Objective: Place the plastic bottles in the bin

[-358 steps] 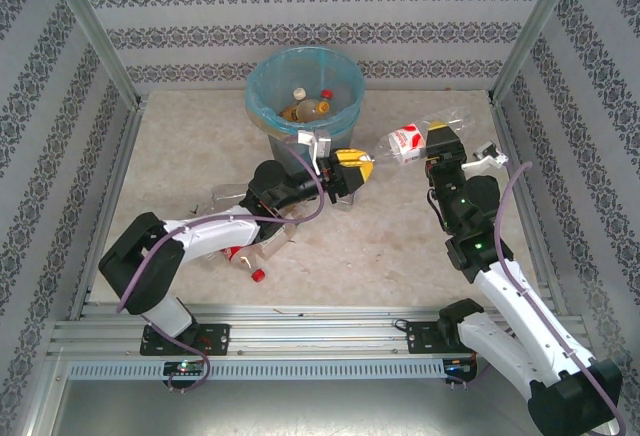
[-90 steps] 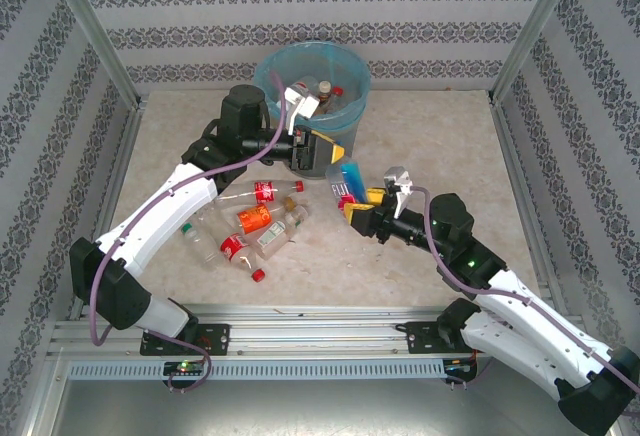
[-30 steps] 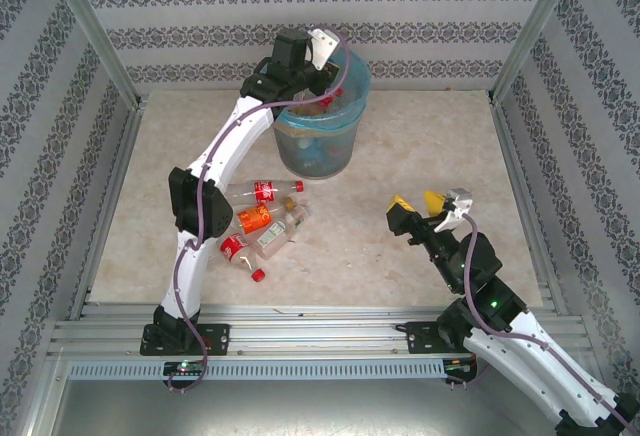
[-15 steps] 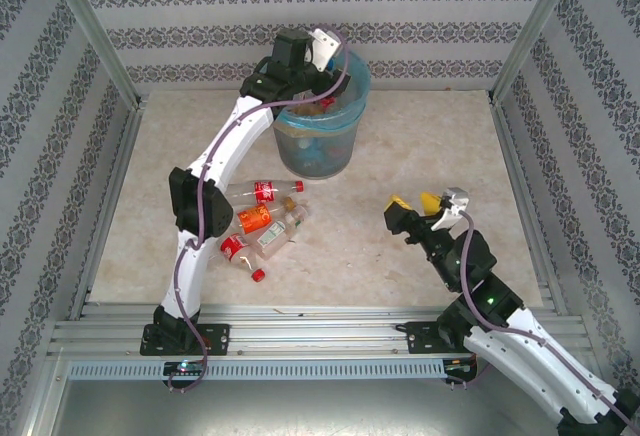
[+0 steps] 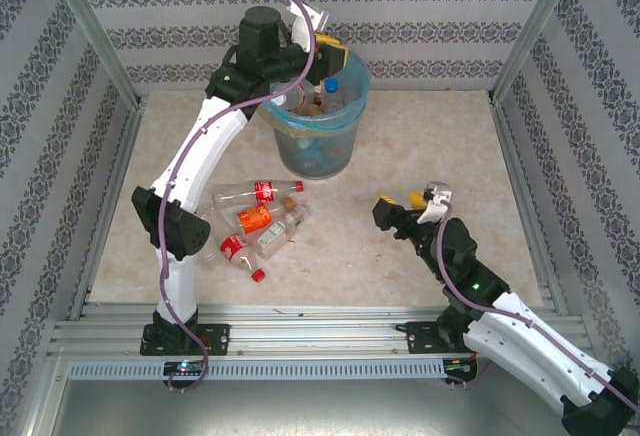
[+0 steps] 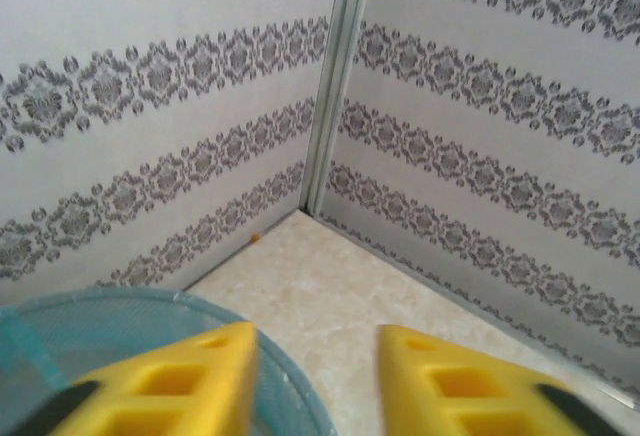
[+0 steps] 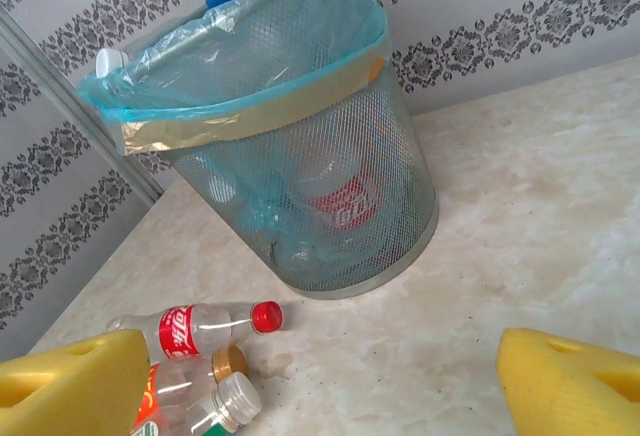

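Note:
The bin (image 5: 318, 151) stands at the back middle, a grey mesh bucket lined with a light-blue bag. Several plastic bottles lie inside it, one with a blue cap (image 5: 331, 86) at the top. My left gripper (image 5: 328, 53) hangs above the bin's far rim (image 6: 150, 301). Its yellow fingers stand a little apart around the left gripper's middle (image 6: 317, 356), with nothing between them. More bottles lie in a heap on the table: a red-labelled one (image 5: 262, 192) (image 7: 190, 324) and an orange-labelled one (image 5: 255, 220). My right gripper (image 5: 397, 199) (image 7: 322, 356) is open and empty, right of the heap and facing the bin (image 7: 300, 206).
A bottle's red cap (image 5: 258, 275) lies near the front of the heap. Patterned walls with metal corner posts (image 5: 100, 46) close in the table on three sides. Bare marble surface (image 5: 440, 146) stretches right of the bin.
The left arm has swung left and its wrist has lifted off the bin's mouth, and a blue-capped bottle now shows at the top. The right gripper has crept left towards the heap.

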Motion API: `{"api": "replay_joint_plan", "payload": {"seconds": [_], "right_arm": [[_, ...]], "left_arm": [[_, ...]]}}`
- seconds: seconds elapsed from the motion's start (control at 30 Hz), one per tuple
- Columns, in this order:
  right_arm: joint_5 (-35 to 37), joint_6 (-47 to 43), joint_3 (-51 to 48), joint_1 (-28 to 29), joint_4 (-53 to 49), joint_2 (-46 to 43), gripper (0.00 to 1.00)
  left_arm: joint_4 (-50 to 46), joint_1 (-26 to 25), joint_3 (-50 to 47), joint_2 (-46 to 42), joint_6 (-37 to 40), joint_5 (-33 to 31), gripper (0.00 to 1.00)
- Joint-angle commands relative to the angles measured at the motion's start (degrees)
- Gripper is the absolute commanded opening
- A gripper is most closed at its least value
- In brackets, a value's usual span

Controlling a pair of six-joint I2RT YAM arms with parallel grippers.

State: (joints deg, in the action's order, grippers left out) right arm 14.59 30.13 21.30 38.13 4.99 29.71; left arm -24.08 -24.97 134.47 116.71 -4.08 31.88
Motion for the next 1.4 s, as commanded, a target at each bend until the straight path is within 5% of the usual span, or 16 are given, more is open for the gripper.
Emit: {"api": "replay_joint_plan", "payload": {"seconds": [0.0, 0.13, 0.3, 0.73, 0.87, 1.0, 1.2, 1.37], "right_arm": [[-1.04, 0.81, 1.91, 0.18, 2.04, -0.31, 0.89], [-0.80, 1.49, 1.21, 0.12, 2.04, -0.85, 0.89], [-0.70, 2.12, 0.59, 0.15, 2.04, -0.99, 0.89], [-1.44, 1.39, 2.59, 0.20, 0.01, 0.97, 0.87], [-6.51, -3.27, 7.37, 0.56, -2.31, 6.34, 0.85], [-14.75, -10.52, 14.44, 1.61, -5.26, 14.53, 0.83], [-25.19, -20.49, 25.25, 5.65, -10.20, 29.11, 0.84], [-20.57, -17.83, 32.02, 9.59, -12.41, 41.77, 0.82]], "left_arm": [[-9.63, 1.26, 3.73, 5.44, 0.01, -1.62, 0.21], [-16.12, 2.02, 6.87, 9.87, 1.53, -1.06, 0.09], [-16.73, 2.12, 7.02, 12.76, 1.14, 2.35, 0.07], [-11.70, 2.12, 12.63, 12.97, -4.46, 5.45, 0.07], [-9.00, 2.03, 9.80, 6.97, -6.96, 5.93, 0.20], [-0.44, 2.03, -4.02, -4.64, -7.65, 5.59, 0.26], [34.75, 2.03, -47.89, -32.80, -9.07, -6.22, 0.29], [28.47, 2.03, -63.31, -46.19, -4.25, -13.69, 0.35]]}}
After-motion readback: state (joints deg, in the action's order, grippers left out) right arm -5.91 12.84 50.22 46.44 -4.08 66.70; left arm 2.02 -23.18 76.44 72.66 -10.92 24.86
